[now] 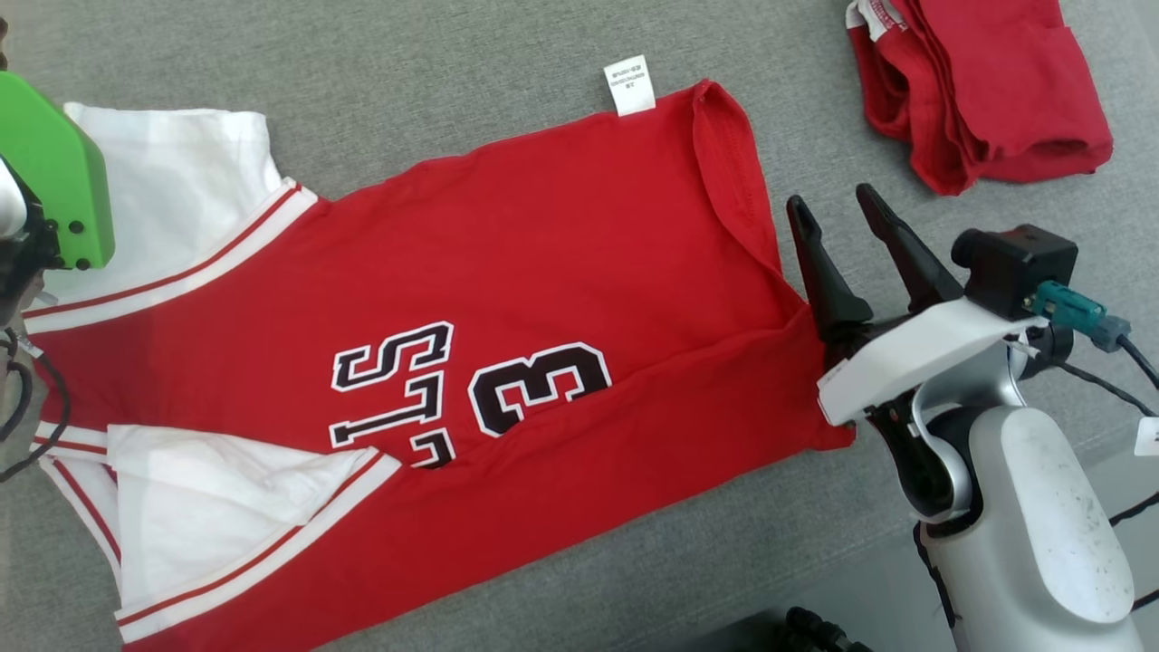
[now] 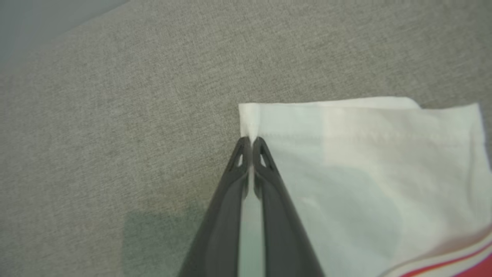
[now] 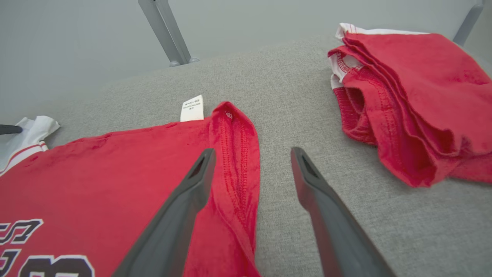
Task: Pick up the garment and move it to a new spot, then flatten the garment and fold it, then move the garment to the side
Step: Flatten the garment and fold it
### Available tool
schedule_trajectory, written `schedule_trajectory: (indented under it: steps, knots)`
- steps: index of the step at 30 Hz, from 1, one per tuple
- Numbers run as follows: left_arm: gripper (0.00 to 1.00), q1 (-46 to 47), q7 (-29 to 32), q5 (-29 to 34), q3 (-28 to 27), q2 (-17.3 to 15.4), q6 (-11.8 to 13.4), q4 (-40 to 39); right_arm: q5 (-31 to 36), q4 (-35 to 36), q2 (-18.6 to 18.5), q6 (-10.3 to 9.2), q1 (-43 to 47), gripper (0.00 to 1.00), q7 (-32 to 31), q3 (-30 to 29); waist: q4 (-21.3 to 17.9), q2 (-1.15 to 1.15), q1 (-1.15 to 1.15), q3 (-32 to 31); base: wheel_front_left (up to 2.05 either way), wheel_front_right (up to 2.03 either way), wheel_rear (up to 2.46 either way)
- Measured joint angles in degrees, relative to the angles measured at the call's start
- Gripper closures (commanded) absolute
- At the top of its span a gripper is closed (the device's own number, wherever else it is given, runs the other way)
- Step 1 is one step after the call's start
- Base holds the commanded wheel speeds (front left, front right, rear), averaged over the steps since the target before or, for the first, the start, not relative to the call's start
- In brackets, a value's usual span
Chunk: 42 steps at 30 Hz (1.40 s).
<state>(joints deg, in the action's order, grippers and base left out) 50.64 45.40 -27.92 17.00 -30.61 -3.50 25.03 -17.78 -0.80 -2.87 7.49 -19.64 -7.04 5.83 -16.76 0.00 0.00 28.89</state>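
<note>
**Left fingers pinch a sleeve corner; right fingers wait open at the hem**

The jersey [image 1: 507, 299] lies spread on the grey cloth surface [image 1: 407, 72], number side up. Its collar end is toward our left and its hem [image 3: 234, 154] toward our right. The left gripper [image 2: 251, 140] is closed to a sliver on the outer corner of the far white sleeve [image 2: 365, 161], with a thin fold of cloth nipped between the tips. The right gripper [image 1: 832, 196] stands wide apart and holds nothing. In the right wrist view one finger hangs over the red cloth and the other over bare surface, so the pair straddles the hem.

We judge the jersey light, soft and limp. It will sag and drag from any single hold, and a pinch as thin as this one could slip if pulled hard. Seams and stitched edges look the firmest places to grip: the sleeve cuff, the hem corners and the shoulders. The near sleeve [image 1: 217, 489] is turned in over the chest, and the hem curls up beside the white label [image 1: 629, 86], so both need smoothing.

For room, bare surface runs along the far side of the jersey. A folded red pile [image 1: 987, 81] sits well apart at the far right. The near edge of the surface runs close by the right arm, and the jersey's lower corner lies near it.
</note>
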Motion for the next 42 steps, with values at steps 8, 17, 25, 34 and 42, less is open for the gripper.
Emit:
schedule_trajectory:
  steps: [8, 17, 25, 34, 42]
  knots:
    - [1.00, 0.4, -6.5, -0.7, -0.5, 3.0, 0.5, -0.6, 3.5, -2.4, -1.1, 0.00, -6.4, 0.00, -3.5, 1.4, 2.1, 0.00, 0.00, -1.0, 0.00, 0.00, 0.00]
    - [1.00, 1.3, -11.8, -2.6, 0.8, 7.4, -1.1, -2.7, 8.4, -14.6, -5.1, 0.00, -18.6, 0.00, -9.7, 2.7, 7.1, 0.00, 0.00, -1.7, 0.00, 0.00, 0.00]
    - [1.00, 1.3, -14.5, -4.0, 1.4, 9.5, -1.6, -3.1, 12.1, -25.5, -7.9, 0.00, -24.3, 0.12, -14.8, 3.7, 11.9, 0.00, 0.00, -1.8, 0.00, 0.00, 0.00]
    - [1.00, 1.3, -17.0, -4.6, 1.3, 10.0, -1.8, -1.5, 12.4, -27.5, -9.0, 0.00, -24.7, 1.00, -17.0, 2.7, 13.4, 0.00, 0.00, -2.8, 0.00, 0.00, 0.00]
    - [1.00, 1.5, -20.9, -4.8, 0.7, 10.8, -1.5, -0.2, 12.9, -27.9, -8.0, 0.00, -25.9, 1.00, -11.1, 0.0, 13.1, 0.00, 0.00, -4.1, 0.00, 0.00, 0.00]
